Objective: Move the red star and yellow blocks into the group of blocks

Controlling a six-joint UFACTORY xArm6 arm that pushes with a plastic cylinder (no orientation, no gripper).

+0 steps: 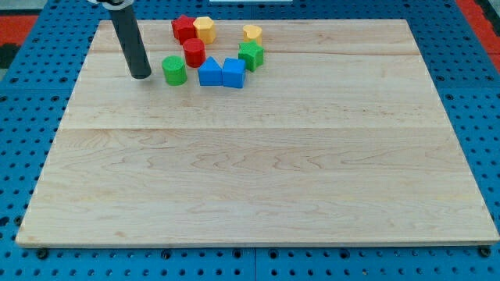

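My tip point(141, 76) rests on the board near the view's top left, just left of a green cylinder point(174, 70). A red star point(183, 28) sits at the top, touching a yellow hexagon block point(205, 30) on its right. A red cylinder point(194, 52) stands just below them. Two blue blocks point(210, 72) point(233, 73) lie side by side to the right of the green cylinder. A green star point(251, 55) sits to their upper right, with a yellow block point(251, 33) just above it.
The wooden board point(258, 172) lies on a blue perforated table point(23, 86). All blocks cluster near the board's top edge, left of centre.
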